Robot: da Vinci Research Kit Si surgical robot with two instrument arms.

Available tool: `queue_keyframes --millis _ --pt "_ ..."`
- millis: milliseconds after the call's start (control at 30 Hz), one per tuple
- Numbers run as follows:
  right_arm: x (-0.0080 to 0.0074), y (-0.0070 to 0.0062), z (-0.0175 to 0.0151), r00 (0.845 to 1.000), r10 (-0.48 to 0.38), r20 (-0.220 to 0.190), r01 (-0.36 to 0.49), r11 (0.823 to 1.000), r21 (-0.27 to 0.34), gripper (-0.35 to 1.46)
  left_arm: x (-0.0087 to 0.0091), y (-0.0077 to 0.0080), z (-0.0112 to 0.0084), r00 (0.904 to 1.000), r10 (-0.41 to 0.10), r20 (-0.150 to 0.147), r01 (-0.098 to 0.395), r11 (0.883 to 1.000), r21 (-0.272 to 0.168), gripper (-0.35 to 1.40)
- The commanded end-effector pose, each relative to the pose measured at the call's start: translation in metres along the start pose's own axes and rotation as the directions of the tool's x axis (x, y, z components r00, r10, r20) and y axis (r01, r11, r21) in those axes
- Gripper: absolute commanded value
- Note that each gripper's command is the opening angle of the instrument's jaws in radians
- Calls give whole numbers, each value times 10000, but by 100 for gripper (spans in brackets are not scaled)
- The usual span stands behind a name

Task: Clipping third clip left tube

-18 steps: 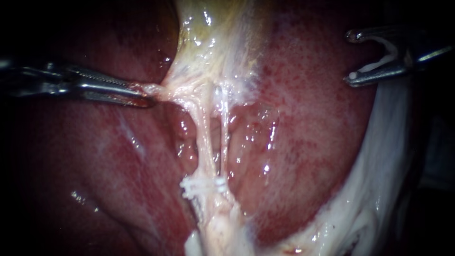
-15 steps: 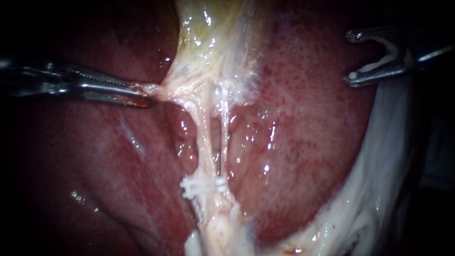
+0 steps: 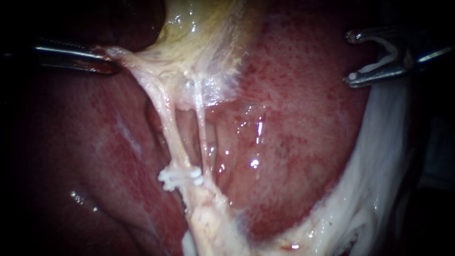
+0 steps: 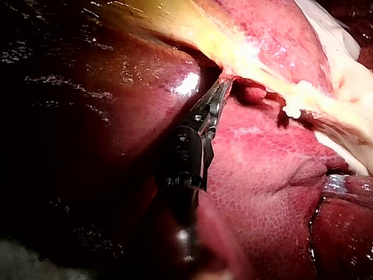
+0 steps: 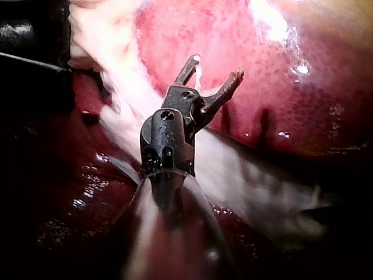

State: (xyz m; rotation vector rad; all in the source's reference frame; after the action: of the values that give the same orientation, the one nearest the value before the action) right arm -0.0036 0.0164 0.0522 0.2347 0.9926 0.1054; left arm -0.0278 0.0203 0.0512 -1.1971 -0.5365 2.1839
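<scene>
The left tube point(image 3: 170, 132) runs slanting from the gallbladder's neck down to white clips point(image 3: 180, 176) that sit across it. A thinner right tube point(image 3: 203, 137) lies beside it. My left instrument point(image 3: 102, 64) comes in at the upper left, its jaws shut on tissue at the gallbladder's neck point(image 3: 128, 59), holding it taut. My right instrument point(image 3: 351, 57) hangs at the upper right, far from both tubes. Its jaws stand wide apart with a white clip point(image 3: 386, 56) seated against both. The wrist views show the same grips: left instrument point(image 4: 220, 90), right instrument point(image 5: 215, 65).
The yellowish gallbladder point(image 3: 208, 28) fills the upper middle. Red liver point(image 3: 303, 123) lies behind and to both sides of the tubes. Pale white tissue point(image 3: 384, 170) runs down the right side, below my right instrument.
My left instrument has pulled the gallbladder's neck left and up. The tubes and the clips on them have swung left and now slant. My right instrument has stayed put.
</scene>
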Motion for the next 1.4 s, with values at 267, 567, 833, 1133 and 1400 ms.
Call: queue_keyframes --millis 267,567,833,1133,1400 --pt "25 -48 58 9887 1425 -468 -1372 9854 1012 49 -2 1 4 10000 5 -19 -5 10000 42 -35" --pt "55 -111 153 9434 3174 -957 -2921 9324 2126 49 -3 1 8 10000 10 -22 -9 10000 69 -35" --pt "60 -120 204 8963 4247 -1278 -3801 8840 2721 49 -3 1 8 10000 10 -23 -10 10000 73 -35" --pt "55 -113 239 8701 4746 -1328 -4193 8546 3065 49 -4 2 9 10000 14 -24 -14 10000 84 -35" --pt "38 -101 261 8569 4996 -1269 -4365 8343 3369 50 -5 2 10 10000 16 -25 -16 10000 92 -35"
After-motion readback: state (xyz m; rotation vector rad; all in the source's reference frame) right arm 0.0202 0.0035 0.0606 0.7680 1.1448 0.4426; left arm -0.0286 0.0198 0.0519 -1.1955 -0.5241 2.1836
